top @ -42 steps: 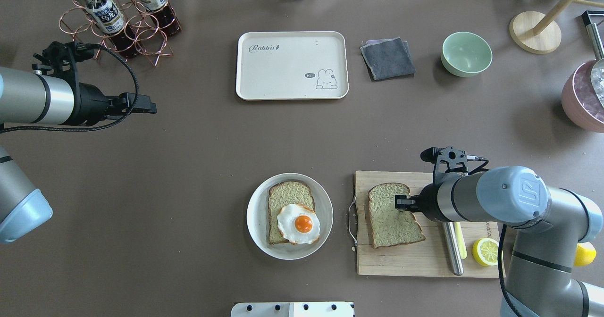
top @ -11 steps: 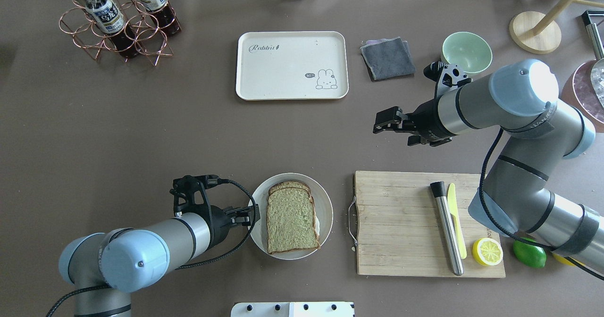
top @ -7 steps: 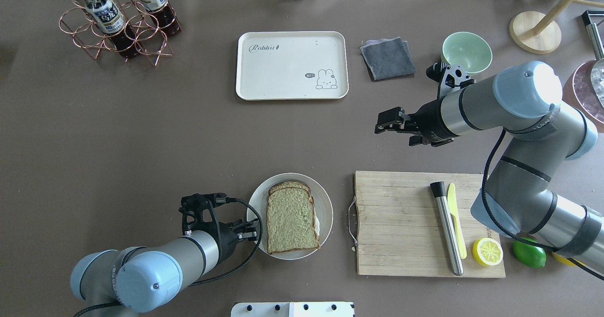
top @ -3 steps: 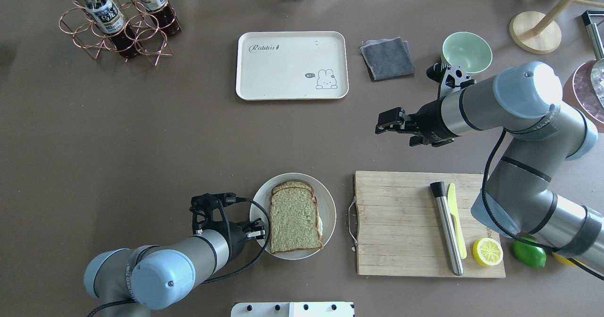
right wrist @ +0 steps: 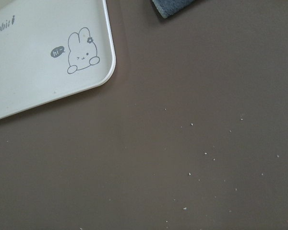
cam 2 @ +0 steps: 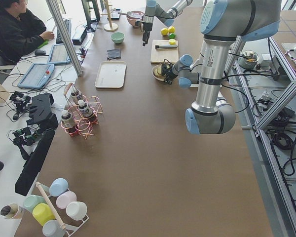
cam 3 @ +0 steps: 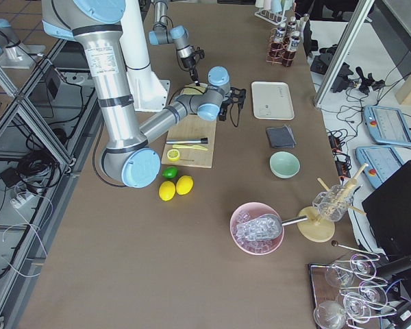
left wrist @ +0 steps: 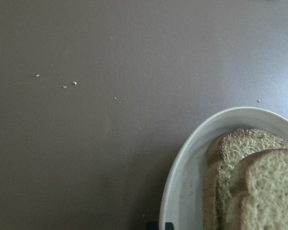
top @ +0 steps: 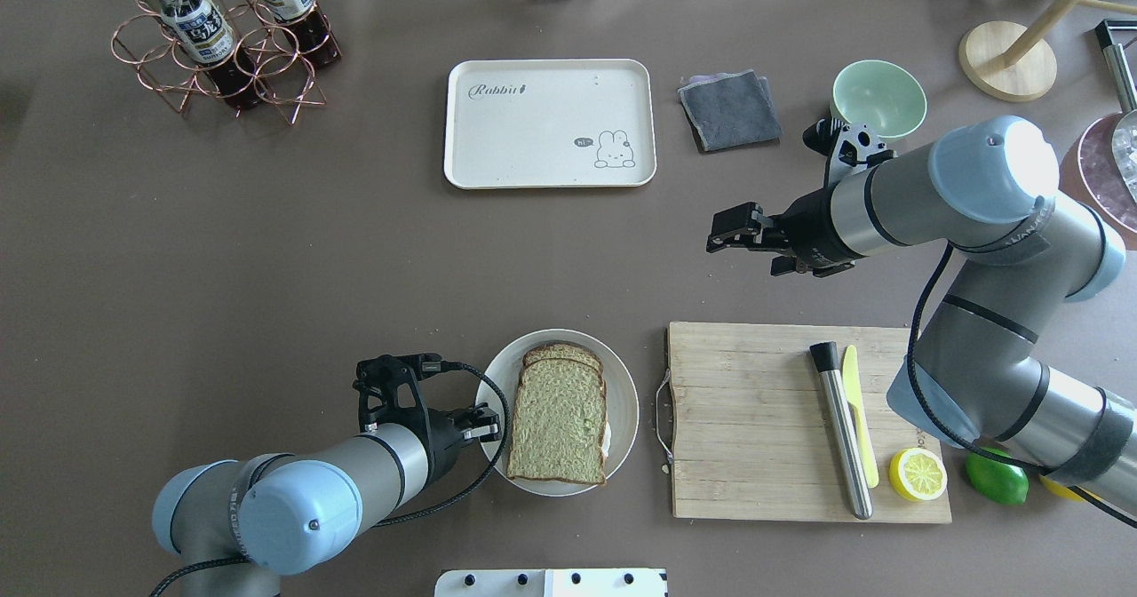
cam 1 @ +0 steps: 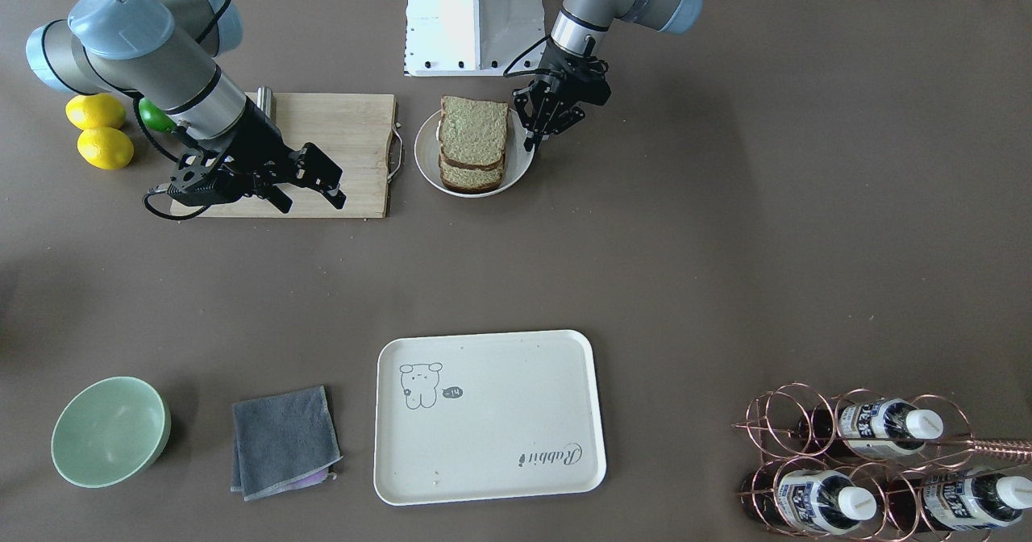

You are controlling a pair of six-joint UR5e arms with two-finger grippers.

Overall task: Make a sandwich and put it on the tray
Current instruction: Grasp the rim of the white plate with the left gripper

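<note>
The sandwich (top: 560, 424) is two bread slices stacked on the round white plate (top: 624, 382). The egg is almost hidden between them. My left gripper (top: 490, 425) is at the plate's left rim and looks shut on it. In the left wrist view its dark tips (left wrist: 158, 225) sit on the rim (left wrist: 182, 167) beside the sandwich (left wrist: 259, 187). My right gripper (top: 724, 233) is open and empty above bare table, right of the cream tray (top: 533, 135). The tray is empty; its corner shows in the right wrist view (right wrist: 38, 57).
A wooden cutting board (top: 755, 419) right of the plate holds a metal rod (top: 839, 428), a yellow knife (top: 860, 419) and a lemon half (top: 918, 474). A grey cloth (top: 730, 108) and a green bowl (top: 878, 99) lie right of the tray. A bottle rack (top: 222, 37) stands far left.
The second slice went from the board onto the egg. The right arm pulled back. The left gripper came to the plate's rim, and the plate shifted slightly right and turned.
</note>
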